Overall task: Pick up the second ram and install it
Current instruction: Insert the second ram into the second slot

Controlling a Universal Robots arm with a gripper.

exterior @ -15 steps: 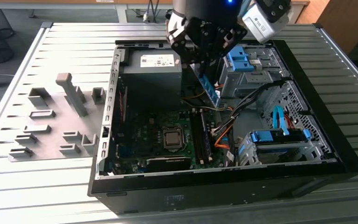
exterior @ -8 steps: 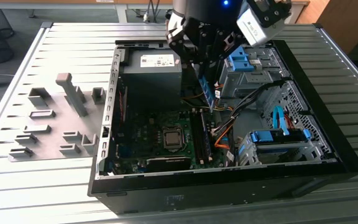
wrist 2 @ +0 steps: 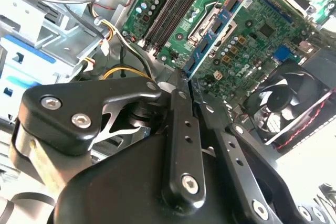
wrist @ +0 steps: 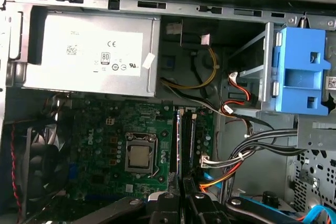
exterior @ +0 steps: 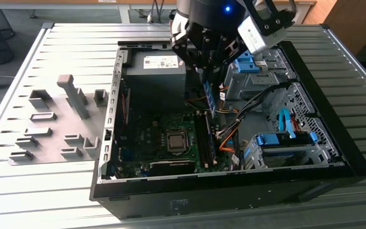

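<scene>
The second ram (wrist 2: pixel 218 30) hangs edge-down, clamped in your gripper (wrist 2: pixel 181 80), above the motherboard (wrist: pixel 113 124) inside the open computer case (exterior: pixel 335 129). To seat it well, keep it parallel with the memory slots (wrist: pixel 185 140) and lower it squarely

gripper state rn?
Gripper: jaws shut on the second ram, held above the motherboard inside the open PC case.

Second ram's (wrist 2: pixel 218 30) upper end behind gripper (wrist 2: pixel 184 85).
</scene>
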